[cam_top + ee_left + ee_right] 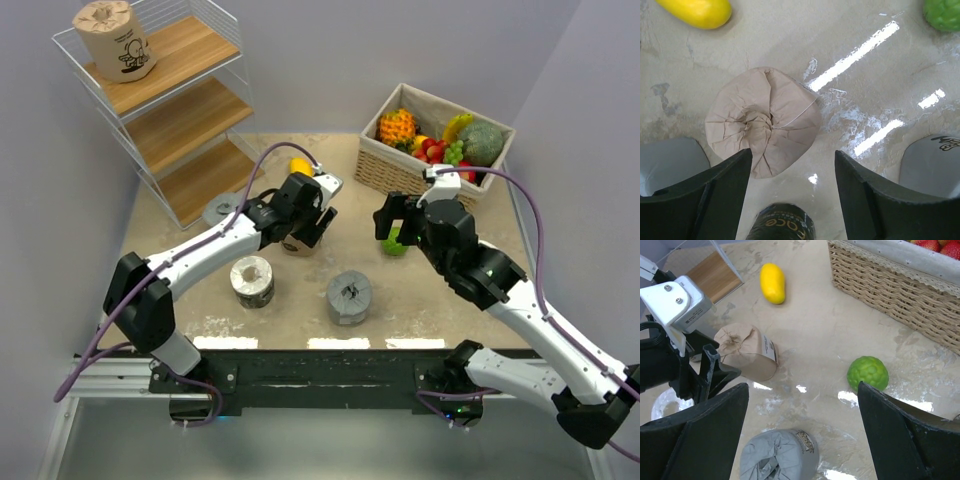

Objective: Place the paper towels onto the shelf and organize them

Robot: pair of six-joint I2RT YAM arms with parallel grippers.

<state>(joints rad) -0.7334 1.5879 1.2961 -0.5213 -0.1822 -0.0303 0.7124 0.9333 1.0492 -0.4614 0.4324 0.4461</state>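
Observation:
A tan wrapped paper towel roll (pixel 762 120) stands upright on the table, its crumpled end facing up towards my left gripper (pixel 792 154). That gripper is open, and the roll's near edge sits just at the left fingertip. In the top view the same roll (pixel 297 247) pokes out under the left gripper (pixel 308 232). A cream roll (pixel 252 281) and a dark grey roll (pixel 349 297) stand nearer the arms. My right gripper (pixel 802 387) hangs open and empty above the green lime. One printed tan roll (pixel 115 40) stands on the shelf's (pixel 170 110) top board.
A yellow mango (pixel 300 165) lies behind the left gripper. A green lime (pixel 395 245) sits under the right gripper. The wicker fruit basket (pixel 400 165) stands at the back right. A flat pale grey roll (pixel 222 208) lies by the shelf's foot.

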